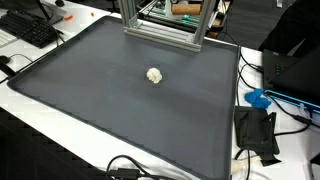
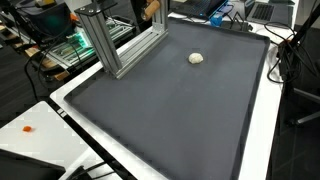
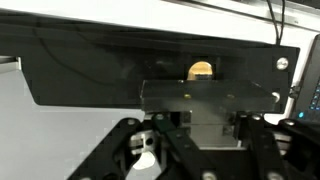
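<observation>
The pincer [image 3: 190, 150] has its fingers on both sides of a grey block, while a small pale ball [image 1: 154, 75] lies on the counter's dark mat [image 1: 100, 115], near the aluminium frame [image 1: 160, 35].

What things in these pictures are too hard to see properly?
Small pale lump: too tiny in both exterior views to tell what it is.
Gripper: wrist view shows its fingertips at a grey block, but whether they grip it is unclear.
Metal frame: its top is cut off by the upper edge in exterior view 1.
</observation>
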`<move>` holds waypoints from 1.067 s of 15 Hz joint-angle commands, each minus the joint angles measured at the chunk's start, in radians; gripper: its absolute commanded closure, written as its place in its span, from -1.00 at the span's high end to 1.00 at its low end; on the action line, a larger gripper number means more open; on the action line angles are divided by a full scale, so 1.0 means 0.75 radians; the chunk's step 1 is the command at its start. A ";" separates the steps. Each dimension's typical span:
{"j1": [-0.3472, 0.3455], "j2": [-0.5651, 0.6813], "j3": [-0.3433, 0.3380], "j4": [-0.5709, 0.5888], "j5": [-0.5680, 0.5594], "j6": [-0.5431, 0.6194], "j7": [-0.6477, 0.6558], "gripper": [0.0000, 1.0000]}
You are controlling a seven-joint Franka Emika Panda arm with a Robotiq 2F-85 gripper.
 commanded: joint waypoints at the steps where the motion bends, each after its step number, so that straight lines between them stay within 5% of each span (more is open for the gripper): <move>1: -0.029 -0.073 0.016 -0.084 0.023 0.002 0.060 -0.38; 8: -0.014 -0.159 0.044 -0.179 0.059 0.053 0.109 -0.38; 9: -0.012 -0.171 0.051 -0.188 0.057 0.056 0.114 -0.25; 10: -0.010 -0.180 0.056 -0.193 0.062 0.056 0.119 0.58; 11: -0.009 -0.189 0.063 -0.199 0.064 0.057 0.125 0.51; 12: -0.008 -0.199 0.068 -0.207 0.063 0.065 0.129 -0.30; 16: -0.005 -0.223 0.082 -0.220 0.056 0.076 0.131 -0.53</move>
